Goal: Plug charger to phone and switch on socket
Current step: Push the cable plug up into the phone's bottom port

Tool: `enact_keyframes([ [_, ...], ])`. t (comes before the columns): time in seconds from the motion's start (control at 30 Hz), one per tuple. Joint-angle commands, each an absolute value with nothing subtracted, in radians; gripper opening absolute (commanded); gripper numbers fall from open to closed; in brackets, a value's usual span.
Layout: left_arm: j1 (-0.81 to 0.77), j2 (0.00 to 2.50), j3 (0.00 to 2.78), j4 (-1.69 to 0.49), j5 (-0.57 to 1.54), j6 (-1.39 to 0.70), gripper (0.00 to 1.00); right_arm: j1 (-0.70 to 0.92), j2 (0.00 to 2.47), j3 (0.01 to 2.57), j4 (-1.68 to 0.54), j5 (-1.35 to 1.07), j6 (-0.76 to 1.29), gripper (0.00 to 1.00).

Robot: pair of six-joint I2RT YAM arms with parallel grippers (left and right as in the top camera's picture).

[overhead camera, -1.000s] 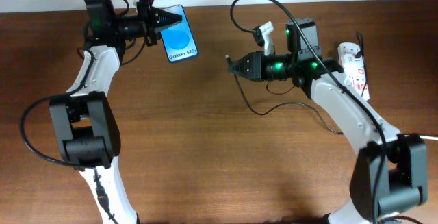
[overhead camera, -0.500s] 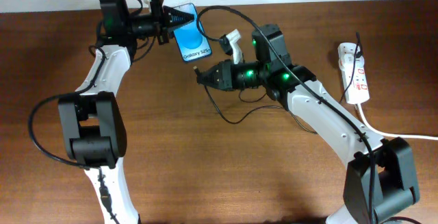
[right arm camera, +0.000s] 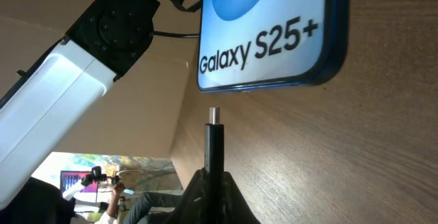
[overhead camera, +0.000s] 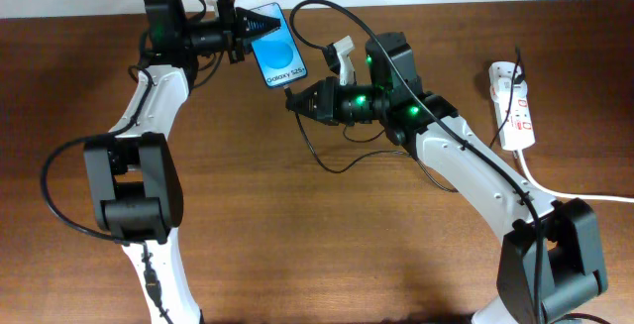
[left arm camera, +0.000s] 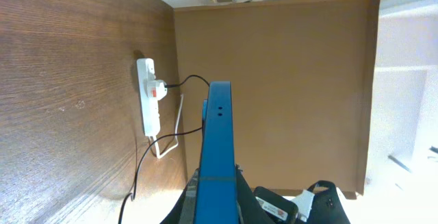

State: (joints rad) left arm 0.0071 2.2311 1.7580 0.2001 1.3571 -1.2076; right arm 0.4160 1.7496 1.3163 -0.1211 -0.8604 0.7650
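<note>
My left gripper [overhead camera: 241, 29] is shut on the top end of the phone [overhead camera: 278, 56], holding it above the table with the blue screen up. It shows edge-on in the left wrist view [left arm camera: 217, 142]. My right gripper [overhead camera: 296, 103] is shut on the charger plug [right arm camera: 213, 145], whose metal tip points at the phone's bottom edge [right arm camera: 267, 80], a short gap below it. The black charger cable [overhead camera: 342, 161] loops on the table under the right arm. The white socket [overhead camera: 514, 104] lies at the far right and also shows in the left wrist view [left arm camera: 147, 94].
The socket's thick white cord [overhead camera: 565, 193] runs off the right edge. A black plug cable [left arm camera: 179, 81] sits in the socket. The right arm [overhead camera: 466, 165] crosses the table's middle. The wooden table [overhead camera: 297, 245] has a wall along its far edge.
Over the second both arms swung toward each other. In the last half second my right gripper lifted the charger tip slightly closer to the phone's bottom edge. The left arm held still.
</note>
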Motion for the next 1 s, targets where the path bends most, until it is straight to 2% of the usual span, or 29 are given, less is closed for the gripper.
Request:
enact_keyframes([
  [0.0,0.023,2.210,1.767,0.263,1.419,-1.259,0.00,0.417,1.753,1.320,-0.115,-0.855,0.781,0.04],
  [0.1,0.027,2.210,1.767,0.344,1.455,-1.298,0.00,0.417,1.758,1.320,-0.110,-0.855,0.788,0.04],
  [0.27,0.027,2.210,1.767,0.344,1.457,-1.369,0.00,0.417,1.758,1.320,-0.070,-0.871,0.807,0.04],
  [0.97,-0.015,2.210,1.767,0.385,1.454,-1.368,0.00,0.419,1.759,1.320,-0.047,-0.884,0.872,0.04],
])
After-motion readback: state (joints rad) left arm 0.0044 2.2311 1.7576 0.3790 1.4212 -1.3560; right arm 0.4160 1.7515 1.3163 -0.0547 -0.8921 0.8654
